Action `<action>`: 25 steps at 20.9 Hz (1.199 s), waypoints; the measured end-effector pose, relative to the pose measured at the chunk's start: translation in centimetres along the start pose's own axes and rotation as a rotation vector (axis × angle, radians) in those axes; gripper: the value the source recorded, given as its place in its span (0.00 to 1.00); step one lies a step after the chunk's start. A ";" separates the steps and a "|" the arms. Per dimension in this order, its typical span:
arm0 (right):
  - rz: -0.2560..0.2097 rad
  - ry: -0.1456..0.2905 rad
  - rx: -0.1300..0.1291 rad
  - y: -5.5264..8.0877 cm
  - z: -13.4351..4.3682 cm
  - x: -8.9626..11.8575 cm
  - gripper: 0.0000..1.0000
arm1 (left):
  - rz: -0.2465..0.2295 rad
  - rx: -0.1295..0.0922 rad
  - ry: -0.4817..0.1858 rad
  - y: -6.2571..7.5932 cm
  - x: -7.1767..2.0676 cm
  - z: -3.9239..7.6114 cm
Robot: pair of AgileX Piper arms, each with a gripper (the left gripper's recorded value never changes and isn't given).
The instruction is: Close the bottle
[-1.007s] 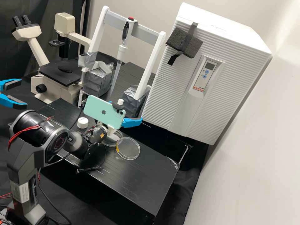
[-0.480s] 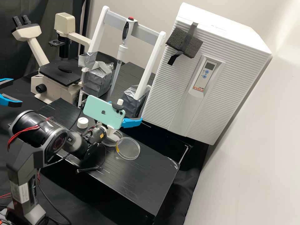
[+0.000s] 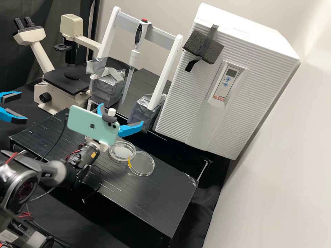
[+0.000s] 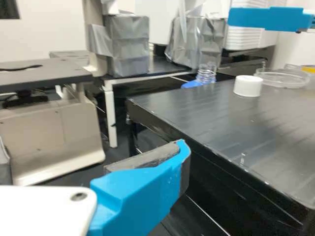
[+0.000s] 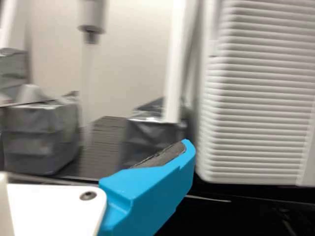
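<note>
Dark grey jointed arm [image 3: 51,170], red wires [image 3: 10,157] at its joint, white screw-fastened wrist plate [image 5: 49,211], bright blue fingers [image 3: 131,128].

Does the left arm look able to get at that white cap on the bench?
Probably yes. The white cap lies uncovered on the black bench, with bare surface between it and the open left gripper. The right gripper hangs nearby, which may crowd it.

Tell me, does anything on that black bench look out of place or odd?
Only the white cap: it lies loose on the black bench, apart from the small clear bottle, whose threaded neck stands open. Nothing looks spilled or broken.
</note>
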 end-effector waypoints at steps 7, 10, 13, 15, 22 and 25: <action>-0.139 0.026 -0.014 -2.8 0.1 -3.4 1.00 | -0.001 -0.002 -0.002 0.0 0.03 0.0; -0.168 0.031 -0.018 -3.3 0.3 -4.0 1.00 | 0.000 0.003 -0.009 0.1 0.25 0.0; -0.179 0.039 -0.020 -3.6 0.4 -4.2 1.00 | 0.004 0.004 -0.005 0.2 0.27 -0.1; -0.186 0.047 -0.018 -3.8 0.3 -4.2 1.00 | 0.009 0.001 0.010 0.3 0.13 -0.4; -0.228 0.072 -0.009 -4.7 0.0 -4.2 1.00 | 0.024 0.000 0.026 0.5 0.04 -0.5; -0.255 0.058 -0.008 -5.2 0.2 -4.1 1.00 | 0.026 -0.001 0.027 0.5 0.04 -0.5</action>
